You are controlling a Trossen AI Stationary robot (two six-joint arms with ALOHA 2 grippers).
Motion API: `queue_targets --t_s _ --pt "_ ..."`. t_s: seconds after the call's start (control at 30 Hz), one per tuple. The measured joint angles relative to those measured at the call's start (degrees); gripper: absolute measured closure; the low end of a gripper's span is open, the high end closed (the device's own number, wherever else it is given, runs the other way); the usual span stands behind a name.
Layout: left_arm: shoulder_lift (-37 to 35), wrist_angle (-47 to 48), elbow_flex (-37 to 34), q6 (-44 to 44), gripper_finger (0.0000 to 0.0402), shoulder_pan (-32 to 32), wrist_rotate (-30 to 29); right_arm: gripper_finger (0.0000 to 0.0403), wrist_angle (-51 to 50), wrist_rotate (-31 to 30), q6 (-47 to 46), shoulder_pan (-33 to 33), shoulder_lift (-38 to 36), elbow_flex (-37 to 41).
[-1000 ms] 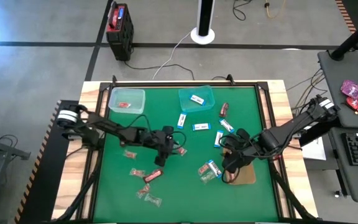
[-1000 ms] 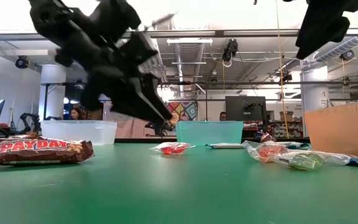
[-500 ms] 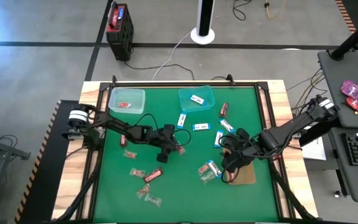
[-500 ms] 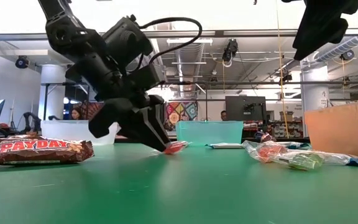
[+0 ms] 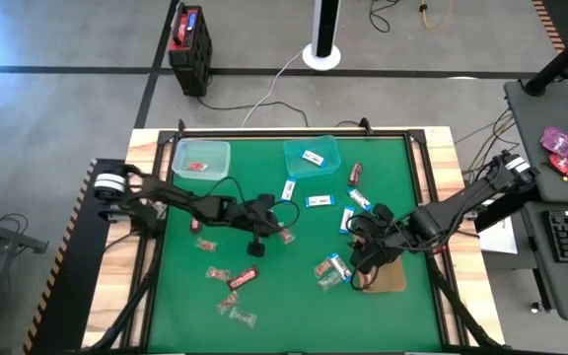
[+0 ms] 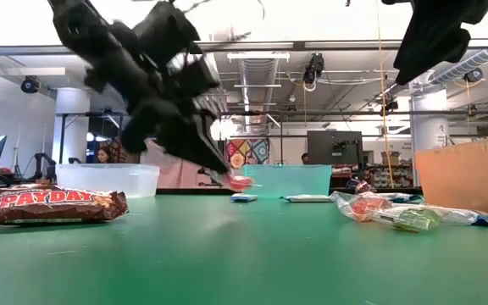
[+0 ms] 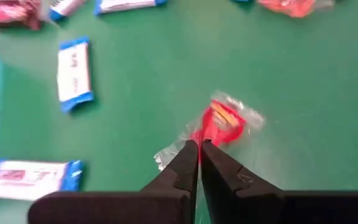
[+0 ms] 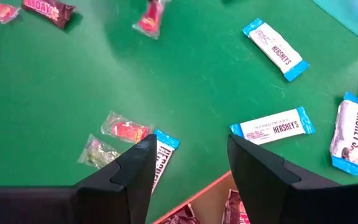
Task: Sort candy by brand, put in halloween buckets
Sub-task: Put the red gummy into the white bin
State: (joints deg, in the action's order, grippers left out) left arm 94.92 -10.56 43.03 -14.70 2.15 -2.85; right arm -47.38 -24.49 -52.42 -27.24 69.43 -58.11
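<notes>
Centrally, at mid-frame of the high view, the left hand [image 5: 282,235] pinches a red twist [image 7: 219,123] by one wrapper end, fingers [image 7: 188,168] closed tight on the film. In the low view the sweet hangs clear of the green counter [image 5: 294,296], presumably so it can travel without dragging. The mint bucket [image 5: 201,159], upper left, already holds one red sweet and is the likely goal; the teal bucket [image 5: 312,156] beside it holds a white-and-blue packet. Open green lies between hand and mint bucket. The right hand [image 5: 363,258], jaws spread and empty, waits lower right above the amber tray [image 5: 392,279], amid blue packets [image 8: 272,127]. A Payday bar [image 6: 49,204] lies lower left.
</notes>
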Motion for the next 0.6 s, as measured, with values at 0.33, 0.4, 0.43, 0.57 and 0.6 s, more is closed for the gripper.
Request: queue_targets --t_s 0.33,0.4,0.43,0.57,0.6 --pt "-25.25 35.05 0.00 6.35 0.0401 -5.15 -31.01 0.0213 2.07 -2.79 2.94 0.02 0.00 0.09" --pt "-29.47 41.81 0.00 9.14 0.0401 -7.88 -35.41 0.0213 2.65 -3.12 4.08 0.02 0.00 0.09" --pt "-31.34 44.70 -0.01 9.82 0.0401 -9.44 -36.85 0.0213 3.15 -3.39 4.49 0.02 0.00 0.09" --pt "-36.45 51.28 -0.05 10.63 0.0402 -18.36 -41.55 0.0213 3.43 -4.15 5.39 0.02 0.00 0.09" --pt "-37.20 51.56 -0.09 10.14 0.0402 -21.22 -40.69 0.0213 3.45 -4.21 5.55 0.02 0.00 0.09"
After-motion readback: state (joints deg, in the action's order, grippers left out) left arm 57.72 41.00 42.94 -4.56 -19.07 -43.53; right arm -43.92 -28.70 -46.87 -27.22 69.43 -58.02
